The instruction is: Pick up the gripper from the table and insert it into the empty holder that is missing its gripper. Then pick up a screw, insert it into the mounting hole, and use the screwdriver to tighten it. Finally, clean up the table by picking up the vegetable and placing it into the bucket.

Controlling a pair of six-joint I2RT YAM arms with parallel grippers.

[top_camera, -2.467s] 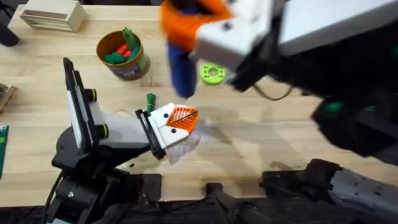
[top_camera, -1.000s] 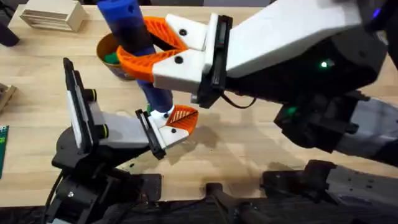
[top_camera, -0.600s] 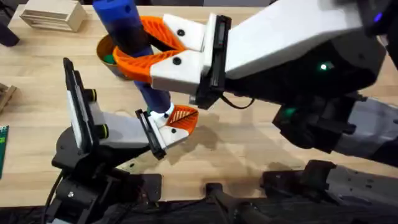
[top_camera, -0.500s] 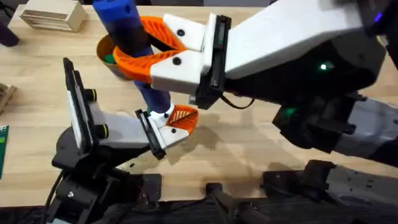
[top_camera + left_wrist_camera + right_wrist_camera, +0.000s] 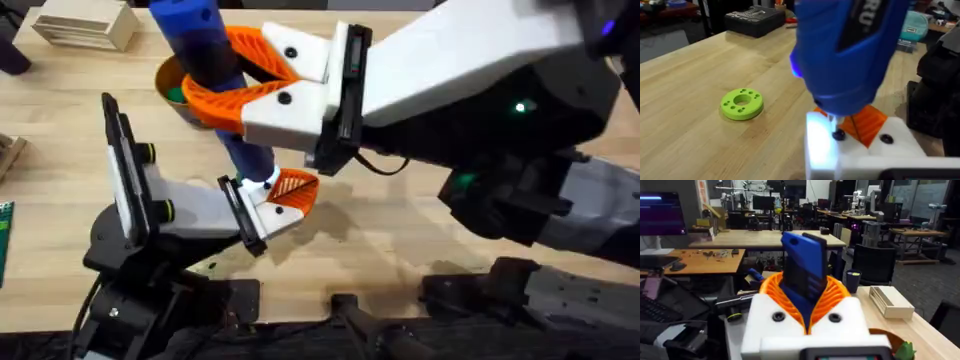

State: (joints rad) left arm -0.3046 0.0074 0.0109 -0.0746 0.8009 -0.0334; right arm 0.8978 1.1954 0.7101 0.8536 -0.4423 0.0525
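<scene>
Firmly gripped — screwdriver (image 5: 205,60) on screw (image 5: 839,134).

The right gripper (image 5: 225,82) is reaching across to the left, its orange pads clamping the blue screwdriver (image 5: 205,60), which is standing nearly upright. The screwdriver's lower end is meeting the left gripper (image 5: 285,195), apparently at its white block. The bucket (image 5: 185,95) is sitting behind, mostly hidden, on the wooden table (image 5: 400,215).
</scene>
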